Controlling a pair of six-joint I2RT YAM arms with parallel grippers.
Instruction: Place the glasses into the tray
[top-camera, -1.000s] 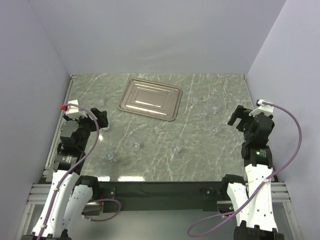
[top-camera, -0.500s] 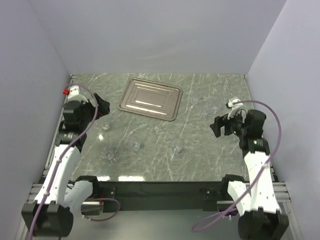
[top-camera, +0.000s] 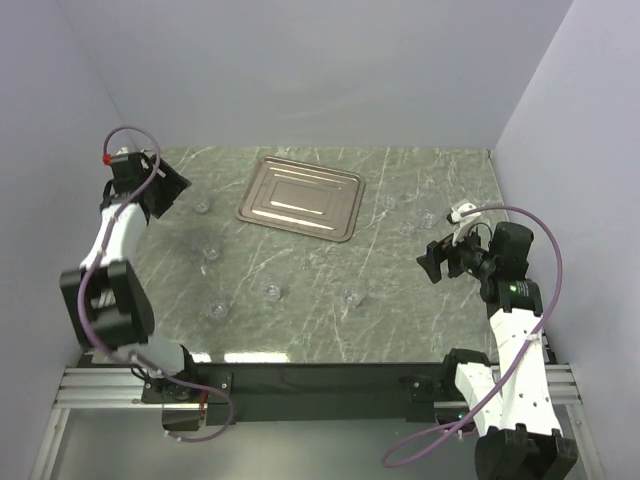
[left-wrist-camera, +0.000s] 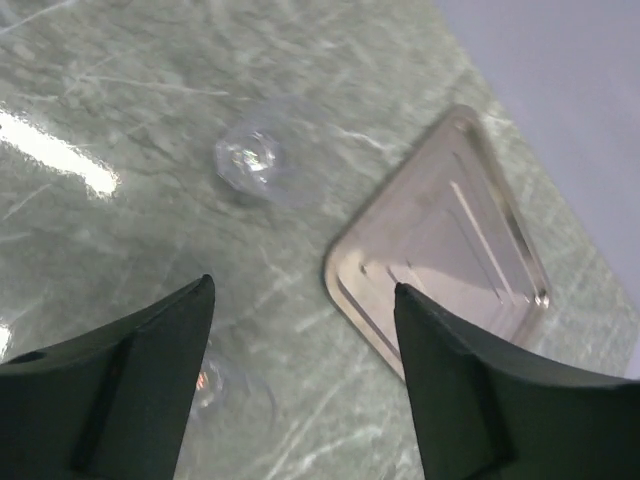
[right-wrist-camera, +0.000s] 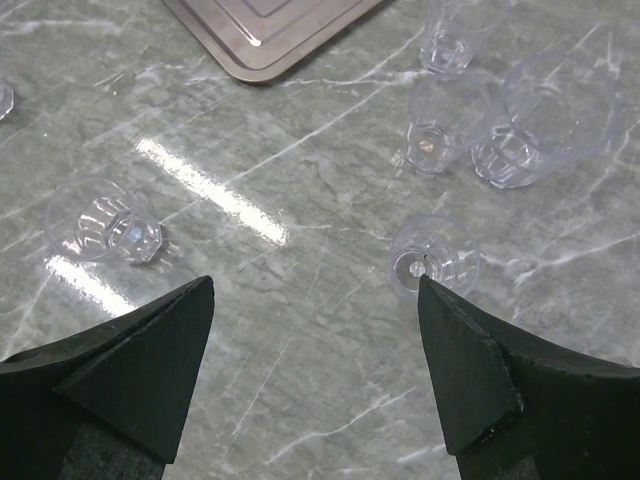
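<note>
No glass is held and none is seen in the tray, so the task is judged to be at its opening: the reach toward a first pick. Nearest the arm bases, three of the glasses (top-camera: 271, 291) are spread across the near half of the table (top-camera: 330, 335), well apart from one another.

A little farther, on the right, the right gripper (top-camera: 432, 262) is held with its jaws spread wide and empty. In its wrist view one glass (right-wrist-camera: 435, 260) is seen just ahead of the right finger, and three more are clustered close together beyond it. That near glass stands upright. It is judged the likely first target. A descent with the jaws set astride it is called for, and its neighbours must not be knocked.

Farther on the left, the left gripper (top-camera: 168, 188) is likewise parted and empty, close to the left wall (top-camera: 60, 150). Another glass (left-wrist-camera: 250, 160) is seen ahead of it.

The tray (top-camera: 300, 197) lies at the far centre, bare. Open table is left on all its sides, so it can be approached by either arm.
</note>
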